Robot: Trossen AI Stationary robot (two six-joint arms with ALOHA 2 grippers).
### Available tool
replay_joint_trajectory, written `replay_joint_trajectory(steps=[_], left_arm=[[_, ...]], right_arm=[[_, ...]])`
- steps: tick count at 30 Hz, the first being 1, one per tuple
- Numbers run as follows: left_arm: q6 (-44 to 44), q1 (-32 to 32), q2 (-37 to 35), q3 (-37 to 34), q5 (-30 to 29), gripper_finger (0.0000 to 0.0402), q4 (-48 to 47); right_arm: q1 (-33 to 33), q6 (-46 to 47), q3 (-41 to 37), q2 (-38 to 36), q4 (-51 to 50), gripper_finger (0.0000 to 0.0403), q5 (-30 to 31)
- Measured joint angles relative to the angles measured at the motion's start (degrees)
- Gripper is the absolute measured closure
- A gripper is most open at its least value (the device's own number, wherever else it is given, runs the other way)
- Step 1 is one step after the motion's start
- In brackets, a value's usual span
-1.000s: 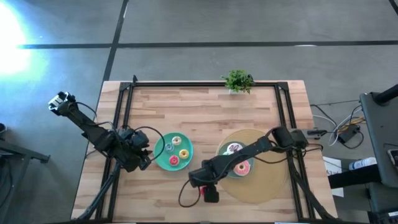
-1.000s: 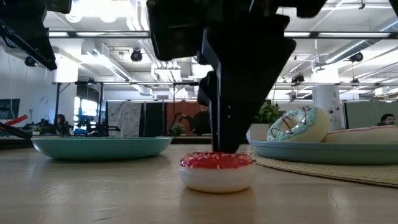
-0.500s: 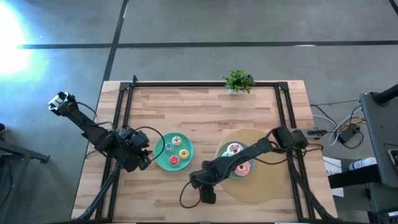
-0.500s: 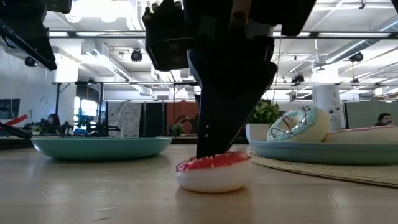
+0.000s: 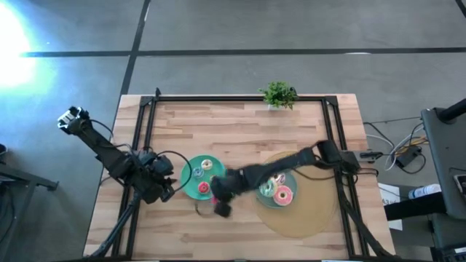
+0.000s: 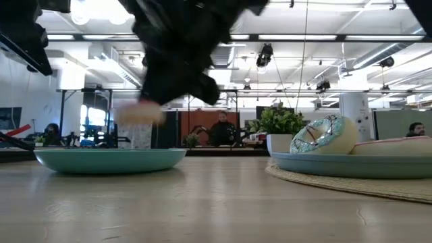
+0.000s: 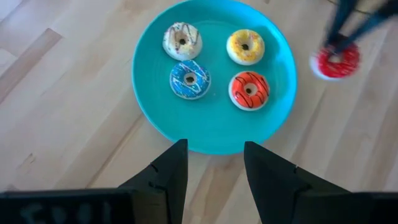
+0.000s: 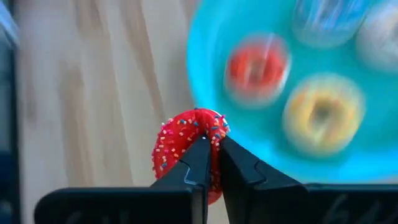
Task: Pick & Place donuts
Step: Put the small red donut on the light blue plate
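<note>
- Right end effector (image 8: 210, 163) stretched left across the surface (image 5: 240, 124), pinching the red sprinkled donut (image 8: 188, 149) beside the left teal plate (image 7: 214, 127).
- Left end effector (image 7: 212, 177) hovers nearby, fingers apart, empty.

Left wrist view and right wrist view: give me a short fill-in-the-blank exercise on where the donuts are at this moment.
1. The left plate holds ____ donuts.
2. The right end effector is shut on the ____ sprinkled donut.
3. That held donut is beside the left plate, not yet ____ it.
4. The left end effector holds ____.

Missing words: four; red; on; nothing
</note>
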Motion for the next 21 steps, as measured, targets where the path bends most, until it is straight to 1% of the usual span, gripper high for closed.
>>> replay_joint_trajectory(steps=[4,9,13,15,21], left_arm=[[-1.6,-2.3,0.0,0.0,-0.8,0.0271,0.0],[-4.7,-4.5,0.0,0.0,-2.7,0.0271,-1.1],[-6.1,-5.2,-0.1,0.0,-3.7,0.0271,-2.1],[-6.6,-5.1,-0.1,0.0,-3.8,0.0271,-2.2],[-7.3,-5.1,-0.1,0.0,-3.9,0.0271,-2.3]], right_arm=[[-4.3,-0.3,4.4,1.0,4.2,0.0383,0.0],[-7.4,-0.8,9.9,5.6,3.3,0.0383,0.9],[-8.6,-0.7,13.9,9.8,3.3,0.0383,1.1],[-8.7,-0.5,15.2,11.4,2.7,0.0383,3.1],[-9.0,-0.8,17.4,13.2,-1.7,0.0376,6.3]])
